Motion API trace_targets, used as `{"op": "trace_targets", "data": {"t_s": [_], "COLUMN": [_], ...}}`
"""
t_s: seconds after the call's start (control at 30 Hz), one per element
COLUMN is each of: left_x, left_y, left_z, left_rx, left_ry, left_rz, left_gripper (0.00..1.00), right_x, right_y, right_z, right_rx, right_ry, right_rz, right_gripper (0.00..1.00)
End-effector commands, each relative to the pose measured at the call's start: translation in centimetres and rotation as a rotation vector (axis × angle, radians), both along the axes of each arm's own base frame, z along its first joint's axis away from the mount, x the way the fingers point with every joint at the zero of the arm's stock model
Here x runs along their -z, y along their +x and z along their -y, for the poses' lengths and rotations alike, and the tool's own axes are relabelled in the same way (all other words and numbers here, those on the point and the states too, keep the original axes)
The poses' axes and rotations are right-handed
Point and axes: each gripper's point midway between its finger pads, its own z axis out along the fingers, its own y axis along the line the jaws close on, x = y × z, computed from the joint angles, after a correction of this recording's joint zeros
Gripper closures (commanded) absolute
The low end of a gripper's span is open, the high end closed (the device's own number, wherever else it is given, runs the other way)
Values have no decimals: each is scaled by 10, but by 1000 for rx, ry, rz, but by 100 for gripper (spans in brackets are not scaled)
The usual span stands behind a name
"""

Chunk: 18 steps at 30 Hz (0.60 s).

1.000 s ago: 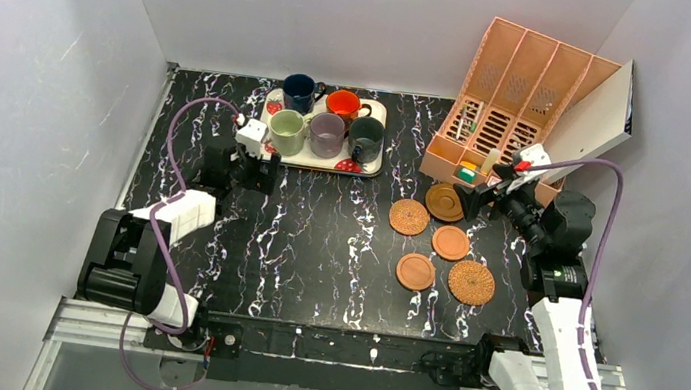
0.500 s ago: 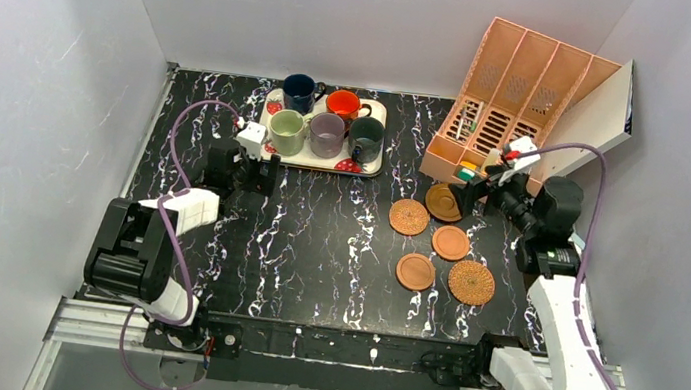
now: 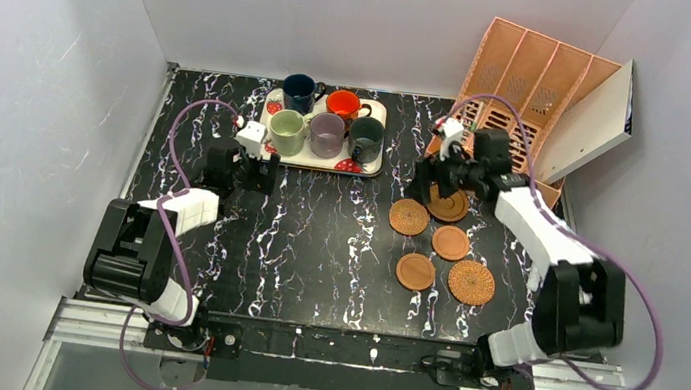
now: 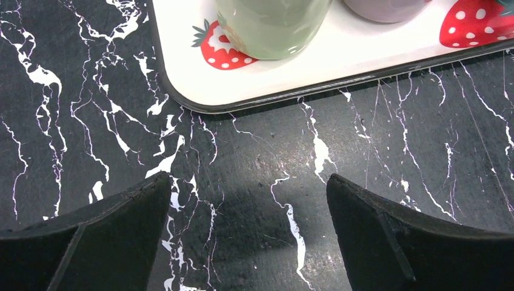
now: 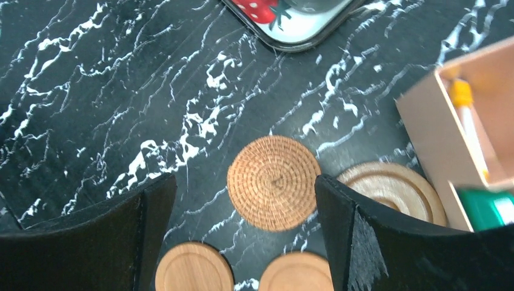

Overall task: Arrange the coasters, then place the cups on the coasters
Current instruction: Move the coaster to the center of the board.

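Black marble table [image 3: 315, 242]: coasters [image 3: 448, 242] cluster near-right, so my right gripper [image 5: 242, 182] is the nearer one, spread wide and empty, wicker coaster [image 5: 274, 182] framed between its fingers [image 5: 121, 230]. Left gripper [image 4: 248, 182], also released, faces the tray [image 4: 182, 79] of cups [image 3: 326, 135] farther back.

- We find five ceramic mugs [image 3: 326, 135] on the white strawberry-print tray [image 3: 379, 111].
- Five round orange-brown coasters [image 3: 450, 242] lie to its right, before the peach plastic file rack [image 3: 523, 77].
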Motion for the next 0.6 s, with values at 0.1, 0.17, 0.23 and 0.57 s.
{"op": "trace_targets", "data": {"t_s": [0.1,0.17,0.23,0.57], "left_x": [-21,-21,-22,-21], "left_y": [1,0,-1,0], "left_z": [7,10,10,10], "left_rx": [32,48,53,55], "left_ry": [-29,-38,-41,-37], "left_rz": [71,74,77,79], "left_gripper": [2,2,2,2], "right_x": [37,60,74,105], "right_y": [0,-5,-8,-18], "right_z": [-32,-34,-34,-29], "right_rx": [-145,-150,-153,-165], "right_ry": [-33,-67,-83,-143], "right_rz": [-267,-303,-322,-381], "right_gripper": [1,1,1,1]}}
